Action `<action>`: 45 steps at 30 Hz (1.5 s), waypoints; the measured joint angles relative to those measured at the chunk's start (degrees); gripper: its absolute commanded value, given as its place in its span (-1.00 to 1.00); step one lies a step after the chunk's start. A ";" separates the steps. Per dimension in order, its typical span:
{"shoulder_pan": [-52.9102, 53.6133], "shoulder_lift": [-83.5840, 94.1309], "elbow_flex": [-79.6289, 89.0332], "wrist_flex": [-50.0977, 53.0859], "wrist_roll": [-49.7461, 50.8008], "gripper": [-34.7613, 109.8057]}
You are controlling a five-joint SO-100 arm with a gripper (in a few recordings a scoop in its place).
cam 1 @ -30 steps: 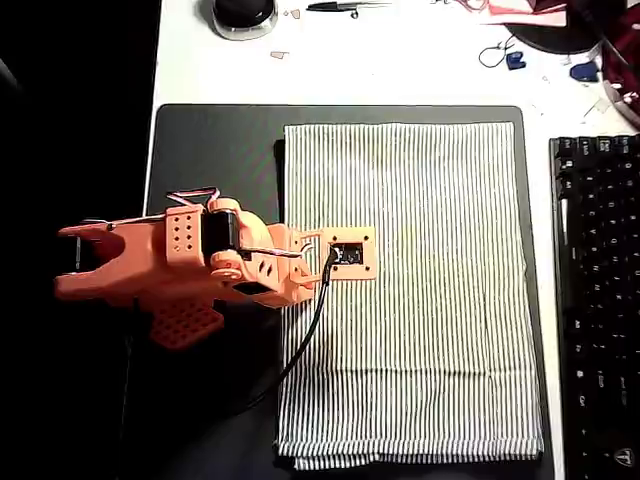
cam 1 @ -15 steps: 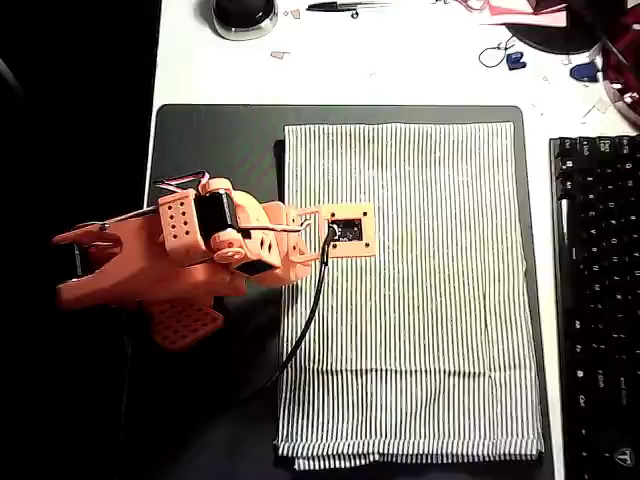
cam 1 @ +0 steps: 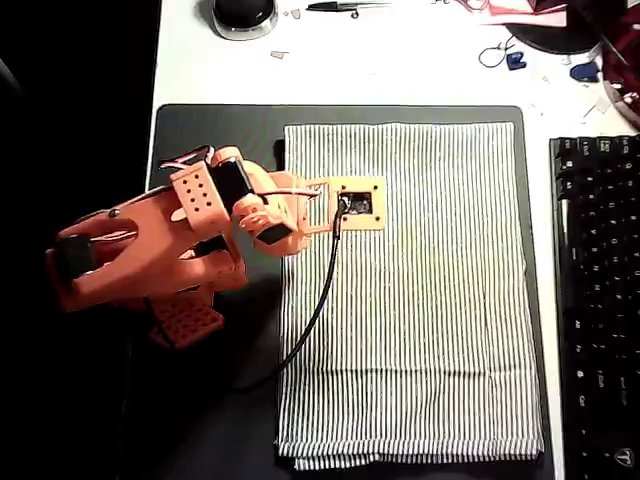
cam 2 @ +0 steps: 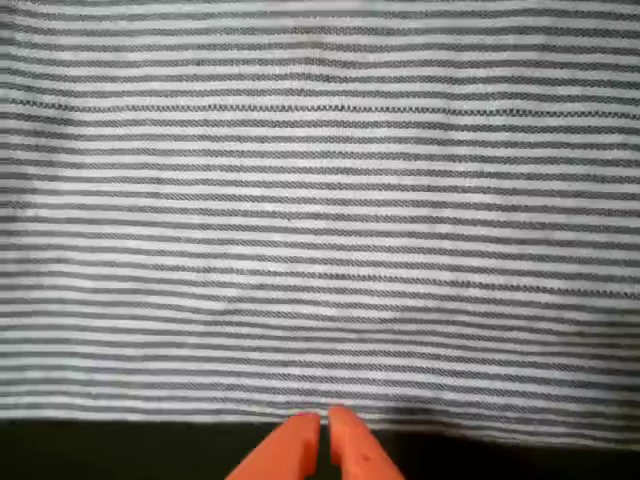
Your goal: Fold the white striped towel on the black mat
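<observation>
Since the earlier overhead pictures, the orange arm point(cam 1: 160, 250) has swung toward the upper part of the frame, and its wrist camera plate point(cam 1: 357, 203) now sits higher on the cloth than before; the towel itself lies as it did.

One white striped towel point(cam 1: 430, 300) lies flat on the right half of one black mat point(cam 1: 215, 140), reaching from near the mat's upper edge down to the bottom of the overhead frame, with a doubled edge showing at its lower left corner. The mat's left part is bare beside the towel.

In the wrist view the towel point(cam 2: 320, 200) covers most of the frame, its stripes running sideways, with the mat point(cam 2: 100, 450) as a dark band along the bottom. One gripper point(cam 2: 322, 440) shows at bottom centre, its two orange fingertips point(cam 2: 295, 445) pressed nearly together at the towel's edge, with nothing seen between them.

Around the mat, in the overhead view: one black keyboard point(cam 1: 598, 300) at the right edge, one round dark object point(cam 1: 243, 14) at the top, one thin black tool point(cam 1: 345, 6) beside it, and one black cable point(cam 1: 310, 310) trailing from the camera plate.
</observation>
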 measured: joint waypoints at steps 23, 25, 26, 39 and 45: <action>-15.12 -46.23 -37.71 -8.88 11.87 -0.50; -16.08 -51.77 -42.80 -7.65 12.66 -0.51; -16.35 -54.58 -45.62 -7.03 13.10 -0.51; -16.70 -77.26 -66.88 -2.37 13.80 -0.35; -14.94 -82.09 -68.38 -3.87 12.04 -0.28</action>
